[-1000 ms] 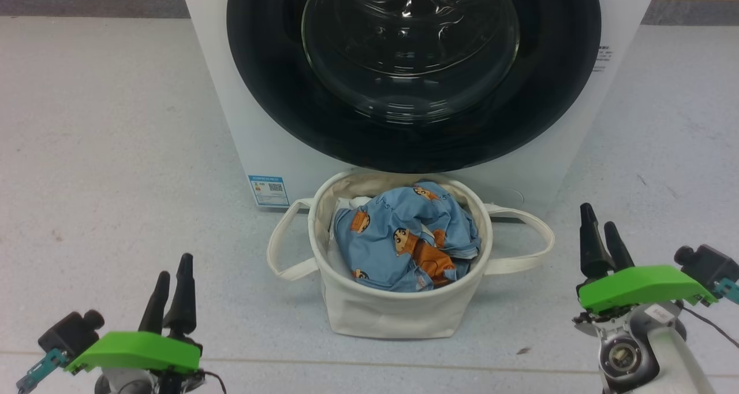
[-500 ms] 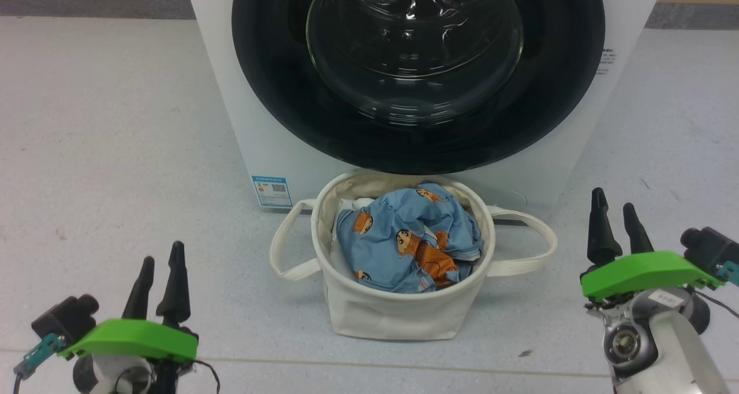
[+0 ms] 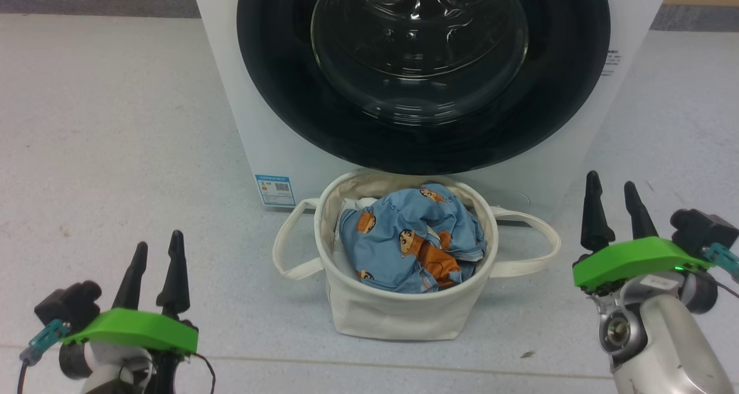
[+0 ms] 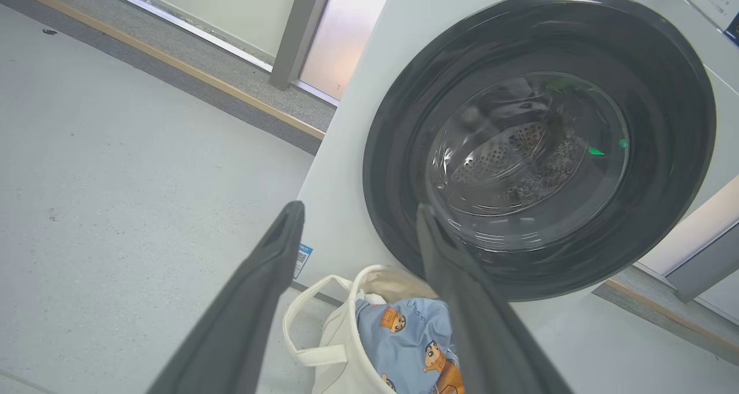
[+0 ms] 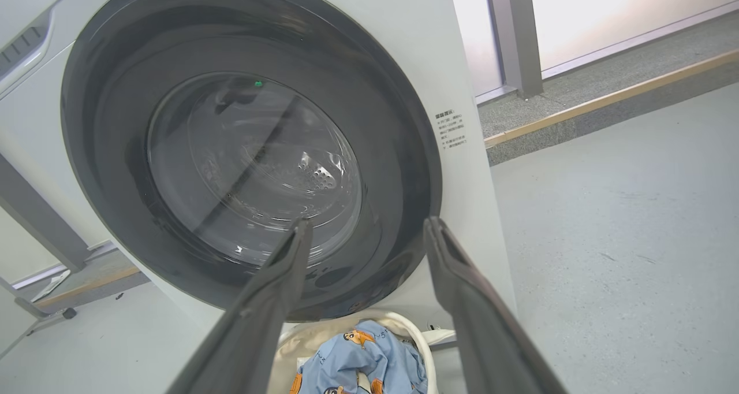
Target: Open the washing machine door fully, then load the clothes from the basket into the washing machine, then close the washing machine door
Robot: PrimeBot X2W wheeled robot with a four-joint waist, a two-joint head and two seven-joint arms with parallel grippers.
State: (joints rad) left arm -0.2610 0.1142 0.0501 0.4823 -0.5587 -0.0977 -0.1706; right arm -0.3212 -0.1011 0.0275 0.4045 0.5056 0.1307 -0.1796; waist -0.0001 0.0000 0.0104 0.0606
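Washing machine door (image 3: 424,64), large and round with a glossy black rim and clear bulging glass, sits closed flush on the big white front-loading washing machine (image 3: 231,93). It lies ahead of and above us, between both arms. Our right gripper (image 3: 610,179) looks nearer its rim than our left gripper (image 3: 158,239). Both have their jaws spread apart and empty. Light blue cartoon-print clothes (image 3: 410,244) fill the small cream canvas basket (image 3: 398,319) at the machine's foot.

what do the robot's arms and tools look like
The left tool and right tool each have two long dark tapered fingers on a bright green plate, a black camera block with a teal connector beside it, and thin black cable. The right forearm is silver-white.
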